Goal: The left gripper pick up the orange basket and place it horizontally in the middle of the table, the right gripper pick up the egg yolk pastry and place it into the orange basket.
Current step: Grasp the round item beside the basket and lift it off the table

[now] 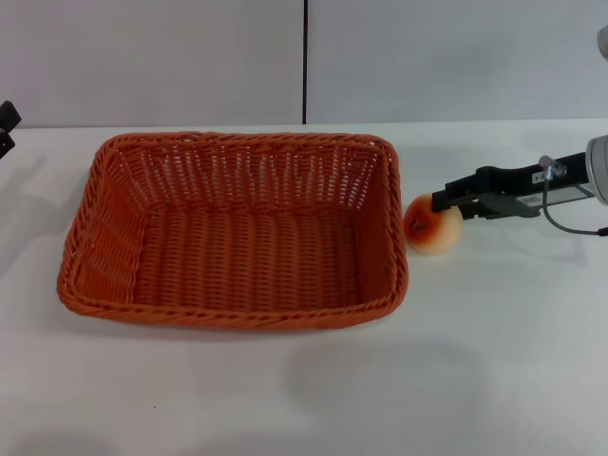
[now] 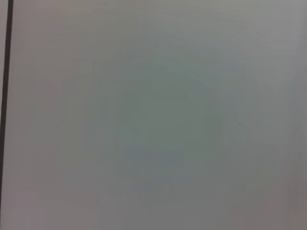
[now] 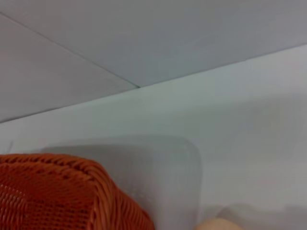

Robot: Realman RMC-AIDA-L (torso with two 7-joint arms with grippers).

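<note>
The orange basket point(image 1: 233, 228) lies lengthwise in the middle of the white table point(image 1: 494, 361), its inside bare. Just off its right rim is the egg yolk pastry point(image 1: 432, 228), tilted so its glazed top faces the basket. My right gripper point(image 1: 440, 205) reaches in from the right and is part open at the pastry. The right wrist view shows a corner of the basket point(image 3: 62, 191) and a sliver of the pastry point(image 3: 218, 224). My left gripper point(image 1: 6, 125) is drawn back at the far left edge, only a black tip showing.
A grey wall with a dark vertical seam point(image 1: 305, 62) rises behind the table. The left wrist view holds only a blank grey surface with a dark line point(image 2: 6, 72). A thin cable point(image 1: 560, 223) loops under the right wrist.
</note>
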